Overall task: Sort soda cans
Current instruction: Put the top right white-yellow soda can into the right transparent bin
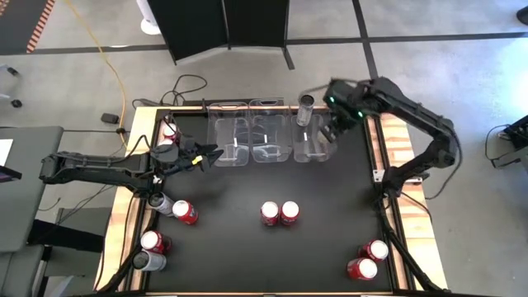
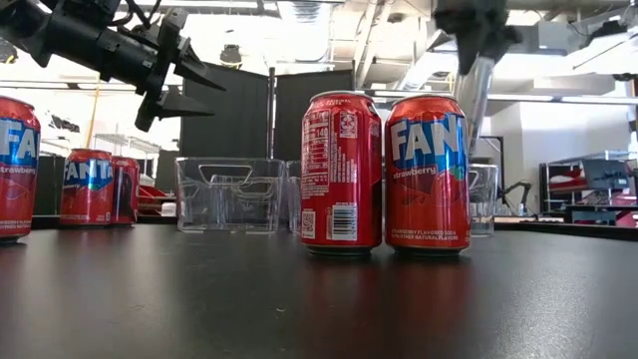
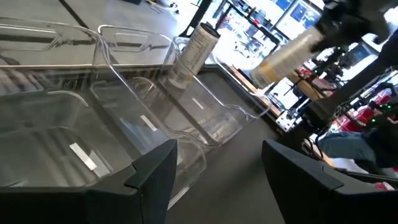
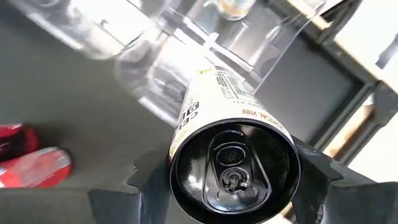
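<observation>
One silver-grey can [image 4: 231, 158] is sitting clenched in the right claw [image 1: 337, 124], hanging above the rightmost clear bin [image 1: 313, 142] at the bench's [image 1: 330, 206] far edge. A 2nd silver can [image 1: 306, 110] is standing upright in that bin. Two red Fanta cans [image 2: 384, 172] are standing side by side, touching, mid-bench; more red cans are sitting near the L & R front corners. Left claw [image 1: 208, 154] is hovering released, holding nothing, beside the leftmost bin [image 1: 232, 140].
</observation>
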